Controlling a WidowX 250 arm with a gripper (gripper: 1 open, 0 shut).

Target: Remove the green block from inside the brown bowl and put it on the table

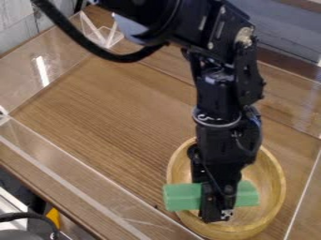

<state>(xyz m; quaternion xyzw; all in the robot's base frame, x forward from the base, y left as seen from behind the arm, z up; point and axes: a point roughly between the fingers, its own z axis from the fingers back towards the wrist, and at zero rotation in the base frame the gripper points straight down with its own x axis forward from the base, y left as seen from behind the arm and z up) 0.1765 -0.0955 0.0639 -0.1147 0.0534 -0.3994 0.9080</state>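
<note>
**Green block pinched in gripper, over near rim of bowl**

Single black arm (226, 84) reaches down from upper left of the view, wrist pointing steeply downward into the lower right corner of the surface (113, 112).

Gripper (216, 208) sits low over the brown bowl (266, 192), jaws part-spread and clamped on the green block (189, 195) across its narrow middle. Dark fingers cover the block's centre; green shows on both sides of them (a longer stretch to the left, a shorter bit to the right).

Block lies roughly level, long axis running left to right. Its left end reaches out to the bowl's near-left rim and seems to overlap it from this angle. Cannot tell whether the block's underside touches the rim or the bowl floor, or hangs clear.

Bowl: round, light wood, thick rim, standing near the front right of the surface. Its inside is partly hidden by the arm and gripper; pale inner wall visible to the right and behind the fingers.

Surface: brown wood grain, broad bare stretch to the left and behind the bowl. Clear acrylic walls (63, 178) run along the near-left edge and the far side, catching bright reflections.

A dark cable (88, 42) loops off the upper arm near the top of the view. A small dark-and-yellow item shows at the bottom left corner outside the wall; too small to identify.
</note>
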